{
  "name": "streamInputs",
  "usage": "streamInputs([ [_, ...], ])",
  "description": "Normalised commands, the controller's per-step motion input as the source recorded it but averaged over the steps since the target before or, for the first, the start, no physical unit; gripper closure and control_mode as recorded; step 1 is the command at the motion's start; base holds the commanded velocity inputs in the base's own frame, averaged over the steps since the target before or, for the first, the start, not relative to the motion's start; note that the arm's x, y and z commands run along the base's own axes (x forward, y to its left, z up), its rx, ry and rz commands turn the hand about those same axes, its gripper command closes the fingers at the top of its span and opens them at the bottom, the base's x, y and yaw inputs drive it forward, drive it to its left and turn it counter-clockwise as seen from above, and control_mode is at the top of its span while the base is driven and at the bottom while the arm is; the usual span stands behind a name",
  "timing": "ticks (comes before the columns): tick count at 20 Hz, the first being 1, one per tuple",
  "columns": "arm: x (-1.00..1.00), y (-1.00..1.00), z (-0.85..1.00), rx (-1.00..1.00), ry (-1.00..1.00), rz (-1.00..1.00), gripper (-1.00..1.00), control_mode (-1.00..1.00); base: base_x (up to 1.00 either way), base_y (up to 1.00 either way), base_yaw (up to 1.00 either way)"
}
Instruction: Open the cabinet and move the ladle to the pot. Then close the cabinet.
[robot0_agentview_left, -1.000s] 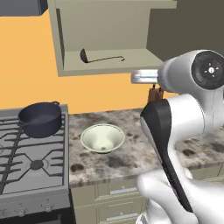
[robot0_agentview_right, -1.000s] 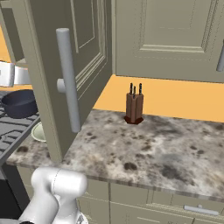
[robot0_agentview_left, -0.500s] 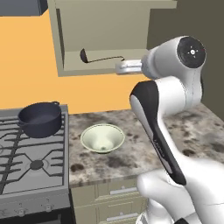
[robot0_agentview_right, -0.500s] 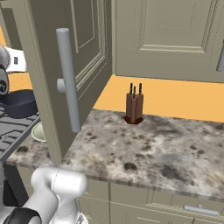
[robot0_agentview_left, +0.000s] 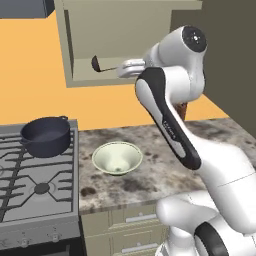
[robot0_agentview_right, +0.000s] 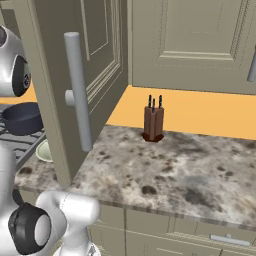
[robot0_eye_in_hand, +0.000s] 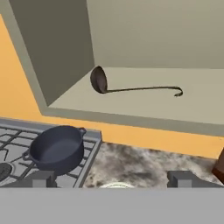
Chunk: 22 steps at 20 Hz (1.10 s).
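Glossy white shells all the way up this arm (robot0_agentview_left: 172, 125), rounded and smooth, each segment swelling into a bulbous joint housing. A long black band runs lengthwise down the upper link, curving with the casing. At the top joint sits a dark round cap (small pale dots ring its face, likely screws). Down low in the right base view, another black disc with a grey centre is set into the white base joint. Over in the hand view, two small dark grey fingers (robot0_eye_in_hand: 183, 178), blocky and square-edged.
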Motion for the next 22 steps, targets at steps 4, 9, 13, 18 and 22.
streamInputs([
  [4, 0.63, 0.29, 0.00, 0.00, 0.11, 0.09, -1.00, -1.00, 0.00, 0.00, 0.00],
  [9, 0.50, 0.27, 0.00, 0.00, 0.06, 0.06, -1.00, -1.00, 0.00, 0.00, 0.00],
  [13, 0.56, 0.27, -0.01, 0.00, 0.00, 0.04, -1.00, -1.00, 0.00, 0.00, 0.00],
  [18, 0.56, 0.21, -0.08, 0.00, 0.00, 0.01, -1.00, -1.00, 0.00, 0.00, 0.00],
  [22, 0.51, 0.17, -0.13, 0.00, 0.00, 0.01, -1.00, -1.00, 0.00, 0.00, 0.00],
])
